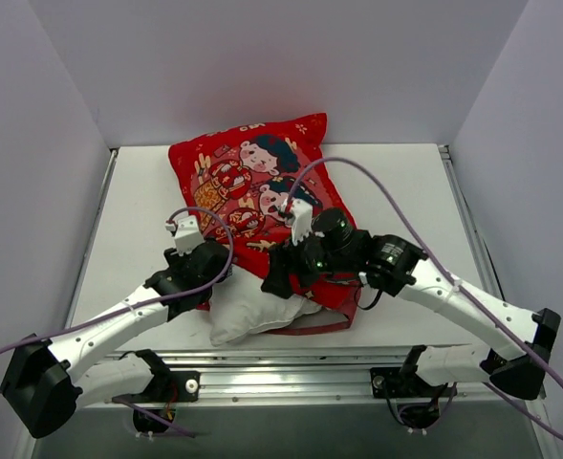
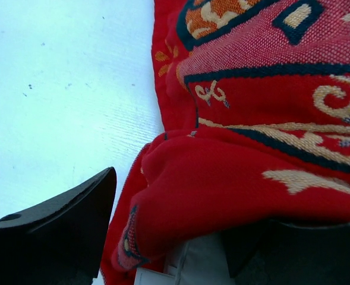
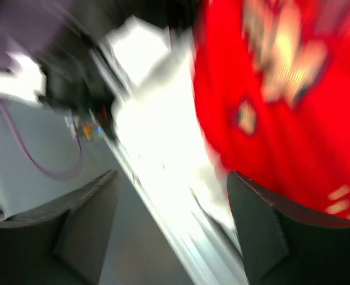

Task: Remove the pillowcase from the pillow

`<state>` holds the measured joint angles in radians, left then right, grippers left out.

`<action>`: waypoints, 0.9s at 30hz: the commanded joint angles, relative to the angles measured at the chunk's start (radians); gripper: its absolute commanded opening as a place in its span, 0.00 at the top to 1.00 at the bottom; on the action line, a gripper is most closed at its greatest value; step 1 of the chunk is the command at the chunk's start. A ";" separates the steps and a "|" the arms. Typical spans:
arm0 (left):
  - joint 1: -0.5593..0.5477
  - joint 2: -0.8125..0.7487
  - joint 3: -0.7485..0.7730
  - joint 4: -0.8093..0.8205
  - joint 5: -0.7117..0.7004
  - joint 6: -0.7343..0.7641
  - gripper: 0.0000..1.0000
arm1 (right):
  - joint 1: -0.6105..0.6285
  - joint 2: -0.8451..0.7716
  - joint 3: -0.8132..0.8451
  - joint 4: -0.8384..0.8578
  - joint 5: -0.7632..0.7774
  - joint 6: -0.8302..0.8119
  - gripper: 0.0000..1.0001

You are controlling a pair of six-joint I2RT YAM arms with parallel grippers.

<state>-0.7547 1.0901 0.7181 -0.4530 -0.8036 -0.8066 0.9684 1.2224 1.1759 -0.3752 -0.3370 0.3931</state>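
Observation:
The red pillowcase (image 1: 252,186) with cartoon children lies mid-table. The white pillow (image 1: 252,306) sticks out of its near open end. My left gripper (image 1: 222,273) is at the cover's near left edge. In the left wrist view it (image 2: 175,249) is open, with a bunched fold of the pillowcase (image 2: 222,184) and a bit of pillow (image 2: 192,264) between the fingers; the left finger (image 2: 73,231) stands clear of the cloth. My right gripper (image 1: 279,277) is over the exposed pillow. In the blurred right wrist view it (image 3: 175,225) is open, with white pillow (image 3: 163,136) between the fingers and red cover (image 3: 281,119) beside the right finger.
White walls close off the table (image 1: 138,210) on the left, back and right. A metal rail (image 1: 291,368) runs along the near edge by the arm bases. Purple cables (image 1: 396,206) loop above both arms.

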 commanded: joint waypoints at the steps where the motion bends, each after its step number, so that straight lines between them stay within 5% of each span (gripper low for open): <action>1: 0.012 0.002 -0.019 0.008 0.101 -0.020 0.25 | -0.014 -0.015 0.171 -0.056 0.136 -0.089 0.29; 9: 0.060 0.070 0.003 0.083 0.138 0.043 0.24 | -0.323 0.054 0.185 -0.007 0.248 -0.074 0.11; 13: 0.095 0.099 0.017 0.128 0.173 0.069 0.24 | -0.454 0.117 0.110 0.068 0.149 -0.051 0.09; 20: 0.135 0.135 0.050 0.272 0.201 0.194 0.21 | -0.473 0.158 -0.057 0.220 0.078 -0.014 0.12; 27: 0.262 0.261 0.177 0.395 0.380 0.241 0.10 | -0.424 0.146 -0.180 0.366 -0.028 0.101 0.22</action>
<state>-0.5285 1.2991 0.7952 -0.2409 -0.5579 -0.5911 0.4908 1.3838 1.0302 -0.0601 -0.2512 0.4362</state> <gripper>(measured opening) 0.884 0.790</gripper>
